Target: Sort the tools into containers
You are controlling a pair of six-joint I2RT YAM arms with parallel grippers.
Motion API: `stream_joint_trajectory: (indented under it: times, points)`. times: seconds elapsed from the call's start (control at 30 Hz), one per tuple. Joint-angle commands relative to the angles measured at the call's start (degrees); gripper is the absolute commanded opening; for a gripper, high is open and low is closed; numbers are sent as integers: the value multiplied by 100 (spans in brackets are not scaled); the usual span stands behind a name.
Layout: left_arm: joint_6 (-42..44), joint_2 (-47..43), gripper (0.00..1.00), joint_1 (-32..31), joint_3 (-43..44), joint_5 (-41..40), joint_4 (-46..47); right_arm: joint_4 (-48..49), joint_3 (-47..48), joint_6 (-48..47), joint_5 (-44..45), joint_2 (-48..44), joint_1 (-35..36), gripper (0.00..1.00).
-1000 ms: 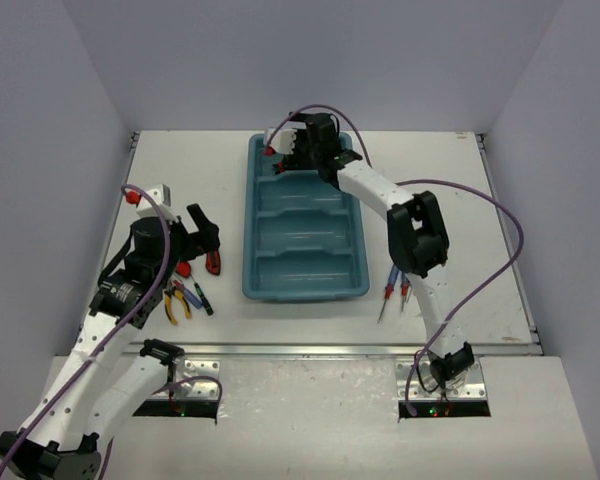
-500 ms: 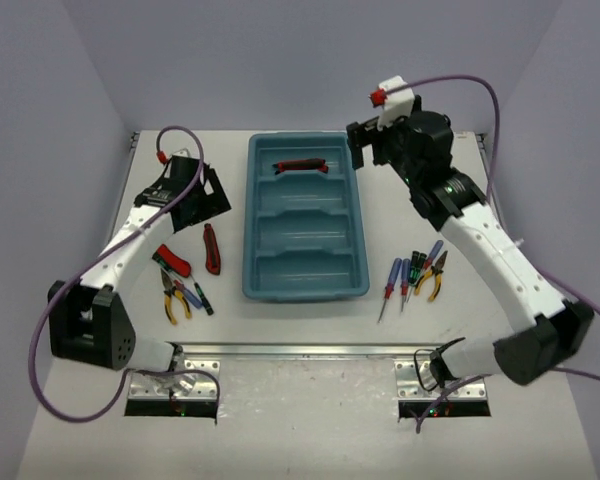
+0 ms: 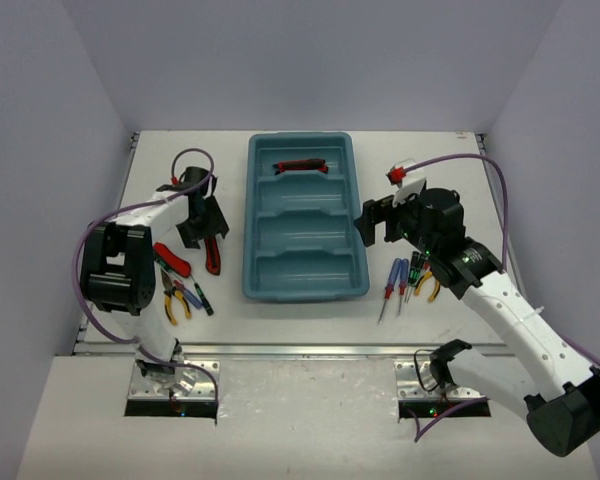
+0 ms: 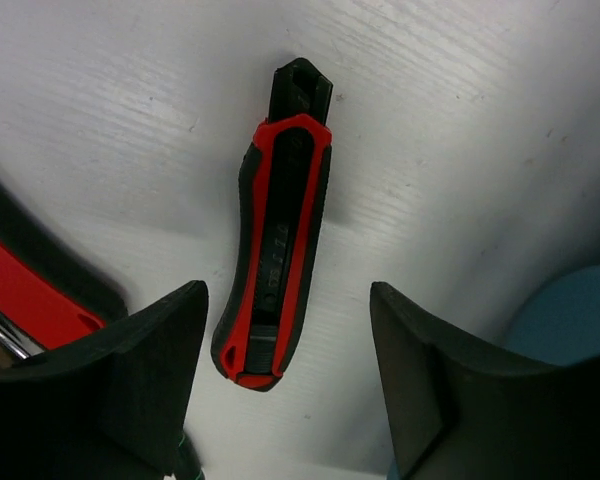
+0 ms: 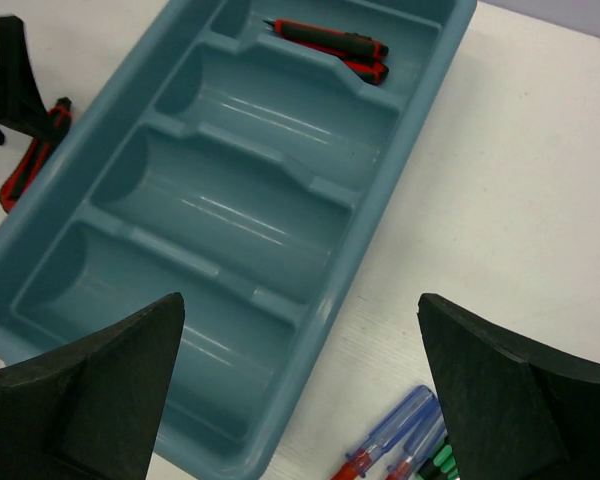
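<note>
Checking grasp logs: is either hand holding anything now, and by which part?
Nothing held. Left hand open over a knife; right hand open, empty.

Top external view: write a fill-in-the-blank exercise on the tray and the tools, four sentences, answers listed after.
1. The teal tray has ____ compartments.
2. The only tools inside it, two utility knives, lie in the ____ end compartment.
3. The open left gripper hangs over a third utility knife that lies on the ____.
4. The blue-handled screwdrivers lie on the tray's ____ side.

Missing words: four; far; table; right.
</note>
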Motion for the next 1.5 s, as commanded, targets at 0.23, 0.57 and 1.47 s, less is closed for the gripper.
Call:
stream_joint_trajectory:
  times: [0.23, 0.57, 1.47]
  points:
    - [-96, 677, 55, 5, 77, -207, 246, 542, -61, 156, -351, -366, 17, 99]
    - [-25, 315, 10, -138, 343, -671, 89, 611, -114, 165, -264, -416, 23, 99]
    - [6691, 2251, 0, -2368, 4163, -460, 5504, 357, -466, 1235, 636, -1408, 22, 99]
